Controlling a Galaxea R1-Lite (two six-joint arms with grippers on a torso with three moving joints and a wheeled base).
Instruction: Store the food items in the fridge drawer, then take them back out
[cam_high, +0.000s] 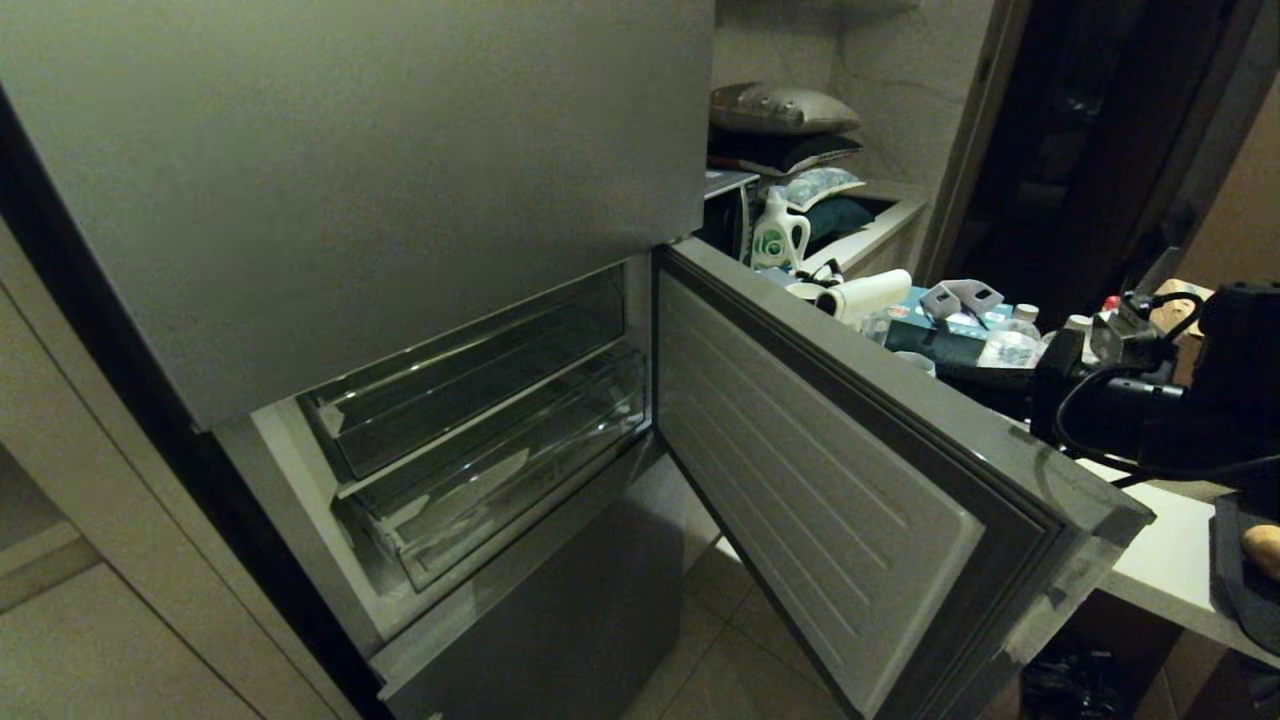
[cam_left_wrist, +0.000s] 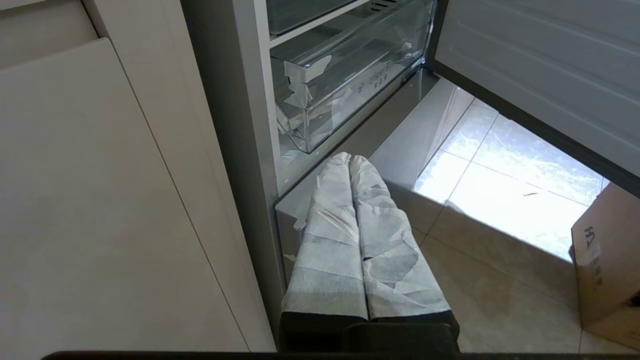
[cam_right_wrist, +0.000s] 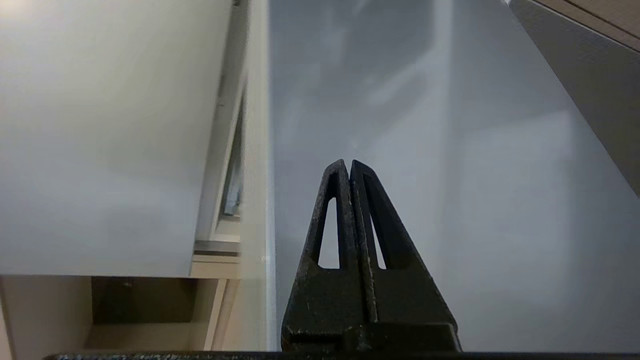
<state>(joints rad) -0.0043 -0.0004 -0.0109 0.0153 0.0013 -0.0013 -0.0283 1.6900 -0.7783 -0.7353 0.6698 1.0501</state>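
Head view: fridge door (cam_high: 820, 480) open, fridge drawer (cam_high: 500, 470) pushed in. Right gripper (cam_right_wrist: 349, 165) closed, empty; left gripper (cam_left_wrist: 350, 160) closed, parked. Advice: keep right gripper shut, push the outside of the door, swing it closed.

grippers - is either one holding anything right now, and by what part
Nothing is held. The left gripper has its taped fingers pressed together, empty, near the fridge drawer. The right gripper is shut on nothing too.

Fridge (cam_high: 350, 180): grey, middle door (cam_high: 830, 480) swung open to the right.
Fridge drawer (cam_high: 500, 470): clear, pushed in, under a second clear bin (cam_high: 460, 380).
Desk (cam_high: 1150, 545): white, cluttered, right of the door.
Detergent jug (cam_high: 778, 232): white-and-green, behind the door.
Right arm (cam_high: 1150, 405): black, above the desk.
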